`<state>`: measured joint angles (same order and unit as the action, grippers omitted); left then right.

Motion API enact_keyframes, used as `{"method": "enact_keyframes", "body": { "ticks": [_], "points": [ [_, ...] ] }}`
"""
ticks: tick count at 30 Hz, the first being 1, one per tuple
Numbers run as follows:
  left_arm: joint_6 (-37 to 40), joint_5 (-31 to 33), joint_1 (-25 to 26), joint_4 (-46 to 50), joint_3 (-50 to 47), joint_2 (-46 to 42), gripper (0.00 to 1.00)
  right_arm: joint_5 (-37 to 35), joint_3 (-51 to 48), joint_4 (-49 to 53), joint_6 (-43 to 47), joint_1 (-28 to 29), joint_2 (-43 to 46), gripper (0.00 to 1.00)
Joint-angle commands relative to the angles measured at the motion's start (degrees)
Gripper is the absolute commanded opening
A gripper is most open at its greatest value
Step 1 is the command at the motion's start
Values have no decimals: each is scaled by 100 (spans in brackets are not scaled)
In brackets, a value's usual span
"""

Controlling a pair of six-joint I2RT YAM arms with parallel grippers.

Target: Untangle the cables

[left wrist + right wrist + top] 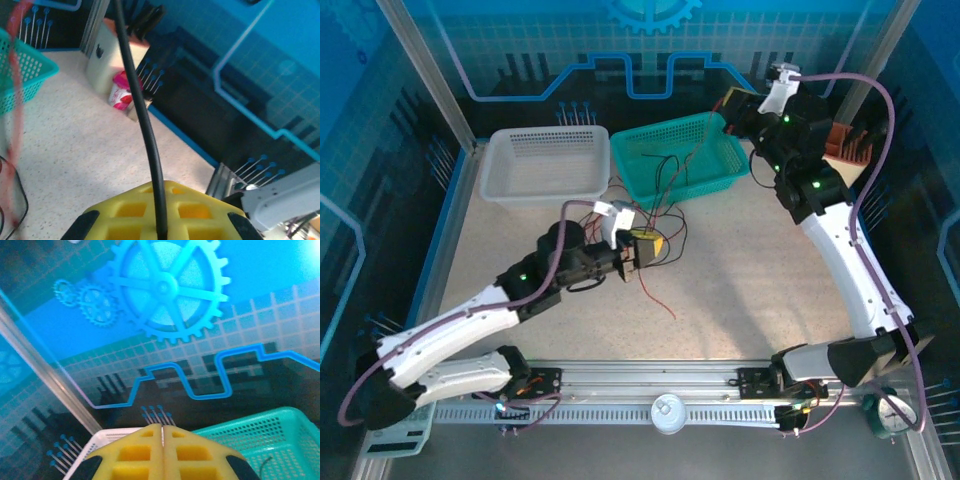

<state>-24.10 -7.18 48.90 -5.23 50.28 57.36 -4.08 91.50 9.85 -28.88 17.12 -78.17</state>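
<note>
The left gripper (646,248) is clamped on a black cable (145,125), high over the table (750,270) just in front of the teal basket (718,168). The red and black cables (660,205) trail from that basket's near edge toward it. The right gripper (162,452) is closed on a red cable, raised by the basket's far corner.

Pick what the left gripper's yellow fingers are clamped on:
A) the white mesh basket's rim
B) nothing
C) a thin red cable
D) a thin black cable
D: in the left wrist view the thin black cable runs straight down into the seam between the closed yellow fingers of the left gripper.
</note>
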Motion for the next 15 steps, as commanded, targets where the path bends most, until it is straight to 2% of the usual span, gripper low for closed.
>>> {"method": "enact_keyframes", "body": {
  "ticks": [1,6,10,15],
  "points": [
    [-181,-106,-72,137,-154,-495,0,-73,-231,-20,-161,-266,119,0],
    [-199,842,-135,225,-246,-1094,0,-174,-410,89,-98,-495,322,0],
    [-193,2053,-192,447,-223,-1458,0,-410,-567,248,24,-635,519,0],
    [-75,3261,-334,1011,111,-1534,0,-523,-854,356,-79,-965,818,0]
  ]
}}
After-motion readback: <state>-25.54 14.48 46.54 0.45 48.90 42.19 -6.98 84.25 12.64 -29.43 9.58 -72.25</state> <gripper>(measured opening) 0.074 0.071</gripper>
